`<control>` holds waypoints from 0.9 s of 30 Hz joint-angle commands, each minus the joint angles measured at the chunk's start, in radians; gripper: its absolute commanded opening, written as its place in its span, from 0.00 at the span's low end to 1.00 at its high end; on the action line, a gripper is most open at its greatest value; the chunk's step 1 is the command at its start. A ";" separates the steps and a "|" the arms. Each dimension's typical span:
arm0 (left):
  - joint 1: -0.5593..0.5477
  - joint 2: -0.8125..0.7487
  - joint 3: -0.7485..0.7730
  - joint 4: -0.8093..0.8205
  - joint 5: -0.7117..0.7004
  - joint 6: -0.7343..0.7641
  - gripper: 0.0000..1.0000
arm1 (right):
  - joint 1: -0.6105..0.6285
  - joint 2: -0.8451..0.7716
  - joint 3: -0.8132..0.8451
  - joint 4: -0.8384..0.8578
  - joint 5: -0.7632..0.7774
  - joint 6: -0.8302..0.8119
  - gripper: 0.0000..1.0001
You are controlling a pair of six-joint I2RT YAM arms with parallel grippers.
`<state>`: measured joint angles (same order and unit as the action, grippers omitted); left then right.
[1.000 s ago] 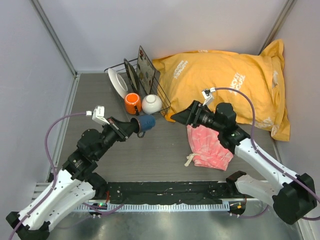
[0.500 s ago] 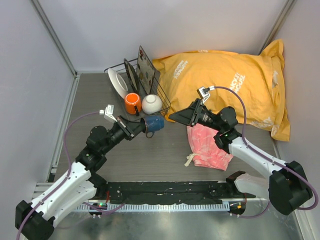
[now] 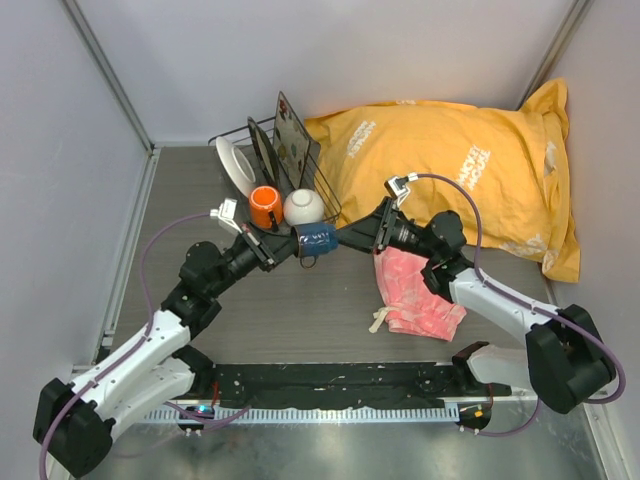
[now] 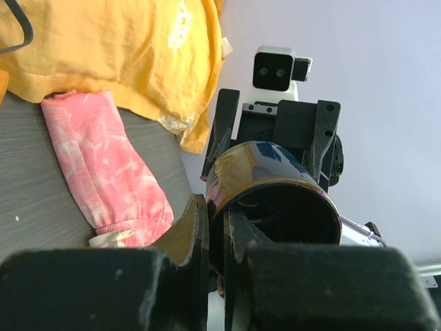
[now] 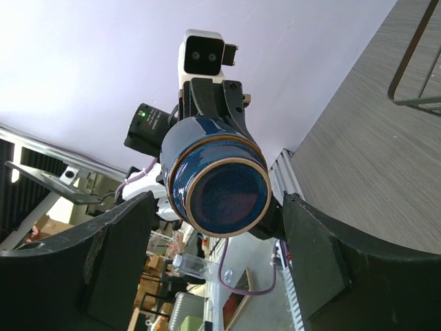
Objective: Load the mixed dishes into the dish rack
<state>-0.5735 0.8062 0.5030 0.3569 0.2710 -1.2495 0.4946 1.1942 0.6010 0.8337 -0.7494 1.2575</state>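
My left gripper (image 3: 296,243) is shut on the wall of the small dark-blue cup (image 3: 318,240), held on its side in the air just in front of the dish rack (image 3: 232,134). In the left wrist view one finger (image 4: 187,231) is outside the cup (image 4: 272,176) and the other is inside it. My right gripper (image 3: 345,238) stands open, facing the cup's base (image 5: 220,187), its fingers (image 5: 117,248) on either side but apart from it. The rack holds a white plate (image 3: 234,166), a dark plate (image 3: 262,150), a square tray (image 3: 292,128), an orange mug (image 3: 264,207) and a white bowl (image 3: 303,207).
A pink cloth (image 3: 415,290) lies on the table under my right arm. A big yellow bag (image 3: 450,165) fills the back right, against the rack. Grey walls close the left, back and right sides. A corner of the rack's wire (image 5: 413,76) shows in the right wrist view.
My left arm has carried the cup to the right and a little back, toward the rack's front. My right gripper has moved left until its open fingers flank the cup's base.
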 commanded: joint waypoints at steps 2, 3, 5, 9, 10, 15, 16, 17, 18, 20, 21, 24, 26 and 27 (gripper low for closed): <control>0.004 0.014 0.063 0.166 0.040 -0.030 0.00 | 0.019 0.024 0.016 0.134 -0.028 0.049 0.81; 0.006 0.016 0.066 0.168 0.042 -0.031 0.00 | 0.021 0.025 0.016 0.134 -0.028 0.049 0.81; 0.004 0.028 0.069 0.172 0.048 -0.031 0.00 | 0.025 0.027 0.019 0.139 -0.030 0.052 0.81; 0.006 0.045 0.065 0.195 0.050 -0.036 0.00 | 0.028 0.031 0.028 0.145 -0.034 0.063 0.81; 0.006 0.050 0.065 0.198 0.050 -0.034 0.00 | 0.030 0.034 0.032 0.145 -0.039 0.065 0.81; 0.006 0.071 0.072 0.211 0.060 -0.039 0.01 | 0.038 0.047 0.034 0.154 -0.044 0.077 0.80; 0.006 0.074 0.074 0.215 0.063 -0.039 0.00 | 0.038 0.053 0.036 0.162 -0.045 0.085 0.80; 0.004 0.077 0.072 0.215 0.065 -0.039 0.00 | 0.039 0.056 0.036 0.165 -0.047 0.086 0.80; 0.006 0.082 0.072 0.215 0.066 -0.039 0.01 | 0.039 0.054 0.036 0.169 -0.047 0.088 0.80; 0.004 0.085 0.069 0.217 0.073 -0.037 0.00 | 0.041 0.056 0.036 0.173 -0.045 0.088 0.80; 0.004 0.083 0.065 0.218 0.074 -0.037 0.00 | 0.039 0.058 0.036 0.174 -0.045 0.088 0.79; 0.004 0.076 0.052 0.220 0.071 -0.039 0.00 | 0.039 0.062 0.036 0.176 -0.042 0.088 0.76; 0.004 0.074 0.045 0.223 0.073 -0.042 0.00 | 0.041 0.067 0.034 0.179 -0.041 0.089 0.76; 0.004 0.071 0.042 0.224 0.074 -0.045 0.00 | 0.041 0.068 0.034 0.182 -0.041 0.089 0.76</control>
<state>-0.5735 0.8993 0.5186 0.4622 0.3202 -1.2758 0.5289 1.2575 0.6014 0.9436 -0.7799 1.3396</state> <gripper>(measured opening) 0.083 0.763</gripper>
